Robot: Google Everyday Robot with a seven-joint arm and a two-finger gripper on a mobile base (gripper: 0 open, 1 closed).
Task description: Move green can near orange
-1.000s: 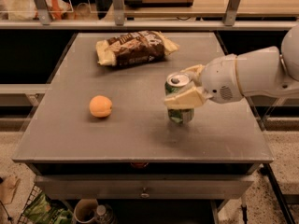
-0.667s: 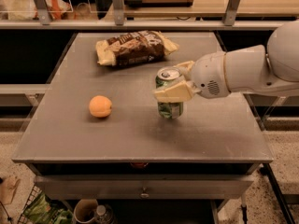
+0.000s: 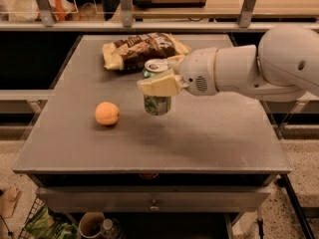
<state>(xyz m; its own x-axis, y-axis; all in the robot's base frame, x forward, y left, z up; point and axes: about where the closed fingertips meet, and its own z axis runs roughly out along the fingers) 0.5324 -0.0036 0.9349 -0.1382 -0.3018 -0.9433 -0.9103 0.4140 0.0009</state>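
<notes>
The green can (image 3: 157,103) with a silver top hangs upright a little above the grey table (image 3: 209,138), near its middle. My gripper (image 3: 160,82) reaches in from the right and is shut on the can's upper half, its cream fingers (image 3: 155,86) clasped around it. The orange (image 3: 107,113), small, round and pale, rests on the table to the left of the can, about a can's height away from it.
A brown snack bag (image 3: 142,49) lies at the back of the table, just behind the can. My white arm (image 3: 259,68) spans the right side. Shelving and rails run behind the table; a drawer front and bins sit below its front edge.
My gripper has carried the green can leftward and lifted it slightly off the table, closer to the orange. The orange and snack bag have stayed put.
</notes>
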